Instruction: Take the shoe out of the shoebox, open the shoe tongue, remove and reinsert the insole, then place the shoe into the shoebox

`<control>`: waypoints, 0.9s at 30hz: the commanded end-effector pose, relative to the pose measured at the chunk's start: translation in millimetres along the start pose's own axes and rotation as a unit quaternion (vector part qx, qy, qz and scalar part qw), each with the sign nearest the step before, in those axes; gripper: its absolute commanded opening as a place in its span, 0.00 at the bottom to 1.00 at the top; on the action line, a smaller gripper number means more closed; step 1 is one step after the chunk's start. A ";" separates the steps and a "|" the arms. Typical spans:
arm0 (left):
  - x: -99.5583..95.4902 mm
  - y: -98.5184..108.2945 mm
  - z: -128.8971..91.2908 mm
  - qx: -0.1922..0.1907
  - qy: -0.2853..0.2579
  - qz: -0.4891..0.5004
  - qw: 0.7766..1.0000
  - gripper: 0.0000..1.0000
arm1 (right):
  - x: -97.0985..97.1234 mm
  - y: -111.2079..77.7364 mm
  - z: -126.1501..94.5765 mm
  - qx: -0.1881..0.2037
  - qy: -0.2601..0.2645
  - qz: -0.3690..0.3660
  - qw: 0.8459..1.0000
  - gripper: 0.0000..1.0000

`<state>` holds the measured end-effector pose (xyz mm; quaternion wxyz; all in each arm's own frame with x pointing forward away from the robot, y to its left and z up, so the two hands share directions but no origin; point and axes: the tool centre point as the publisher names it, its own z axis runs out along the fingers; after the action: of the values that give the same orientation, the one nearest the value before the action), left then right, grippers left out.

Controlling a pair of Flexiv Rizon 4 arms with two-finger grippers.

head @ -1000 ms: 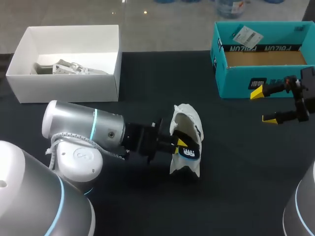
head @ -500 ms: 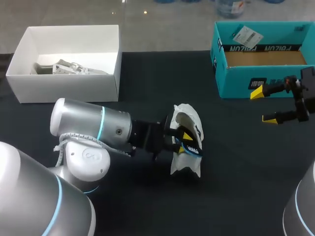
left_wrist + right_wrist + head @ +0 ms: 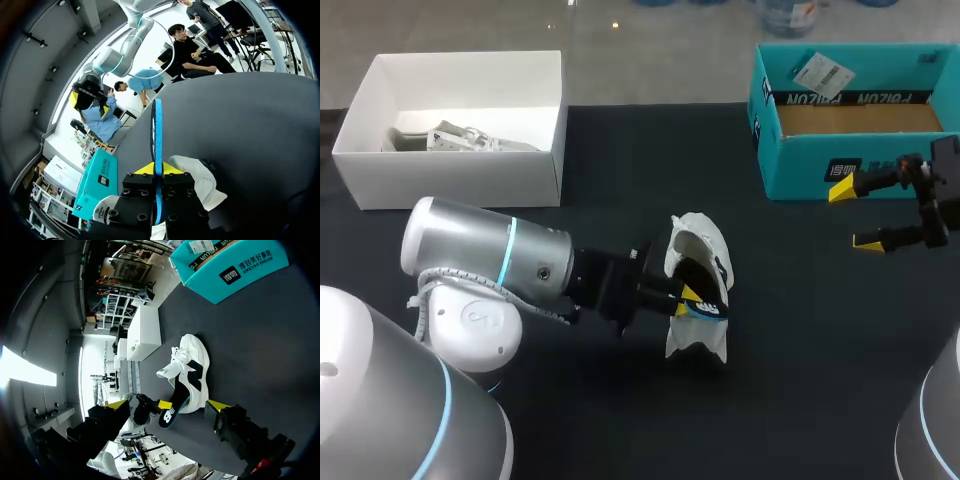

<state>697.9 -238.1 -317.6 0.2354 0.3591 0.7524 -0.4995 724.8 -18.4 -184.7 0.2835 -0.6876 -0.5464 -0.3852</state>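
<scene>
My left fingers (image 3: 145, 170) are clenching the insole (image 3: 158, 130) at the mouth of the shoe (image 3: 700, 250), which is resting on the desk (image 3: 800, 340). Beyond the shoe, the white box (image 3: 450, 180) is holding another shoe (image 3: 465, 138) and the teal shoebox (image 3: 800, 165) a tag (image 3: 817, 72). My right fingers (image 3: 842, 190) are hanging released.

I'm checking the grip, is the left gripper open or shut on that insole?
Shut on the insole: in the left wrist view both yellow tips of the left gripper press it from two sides.

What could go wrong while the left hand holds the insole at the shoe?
Nothing steadies the shoe: the right hand is open, away by the teal shoebox, so the shoe may slide or tip. The left hand pinches the insole at one end only, so it may bend or slip.
</scene>
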 end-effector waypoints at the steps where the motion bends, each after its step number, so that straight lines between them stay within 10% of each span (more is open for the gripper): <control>1: -1.1 5.2 8.6 -0.010 0.000 0.006 1.000 0.00 | 0.0 -1.4 0.5 -0.001 -0.002 0.001 1.000 1.00; 20: -9.2 43.9 30.6 -0.067 -0.044 0.010 0.997 0.00 | 0.0 -1.4 0.5 -0.001 -0.002 0.001 1.000 1.00; 22: -9.7 40.0 25.2 -0.066 -0.045 0.008 0.997 0.39 | 0.0 -1.4 0.5 -0.001 -0.002 0.001 1.000 1.00; 25: -10.9 31.9 15.5 -0.061 -0.047 0.013 0.997 0.71 | 0.0 -1.4 0.5 -0.001 -0.002 0.001 1.000 1.00; 27: -11.5 26.9 9.9 -0.056 -0.047 0.018 0.997 0.67 | 0.0 -1.4 0.5 -0.001 -0.002 0.001 1.000 1.00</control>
<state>732.4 -256.0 -337.0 0.2998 0.3319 0.7625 -0.4675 724.8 -18.4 -184.6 0.2834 -0.6876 -0.5464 -0.3852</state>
